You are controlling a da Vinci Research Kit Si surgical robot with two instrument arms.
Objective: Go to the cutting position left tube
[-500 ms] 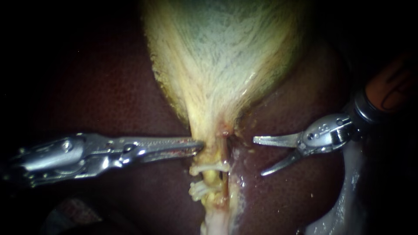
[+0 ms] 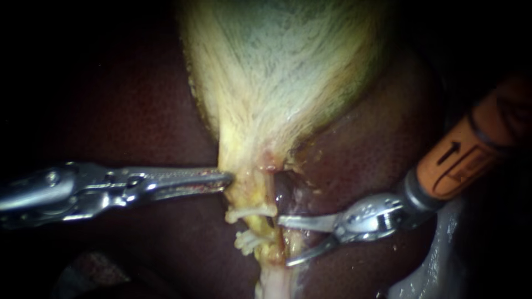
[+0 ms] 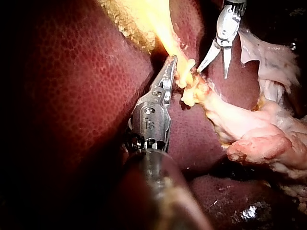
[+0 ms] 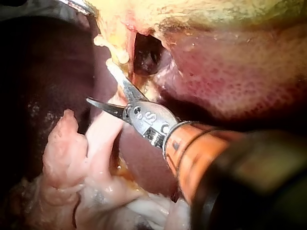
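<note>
The pale gallbladder narrows down to a yellowish tube that carries two white clips. My left instrument comes in level from the left, jaws shut on the gallbladder's neck just above the clips. My right instrument, with an orange shaft, has its two blades open, tips at the tube's right side level with the clips. The left wrist view has the left jaws on yellow tissue and the open right blades beside the clips. In the right wrist view the blades gape beside pale tissue.
Dark red liver surrounds the gallbladder on both sides. A dark hollow opens right of the neck. Pale loose tissue lies at the lower right, and a whitish stump continues below the clips.
My right instrument has moved down and left, from out over the liver to the clipped tube, blades still open. The left instrument and the neck it holds have shifted left.
</note>
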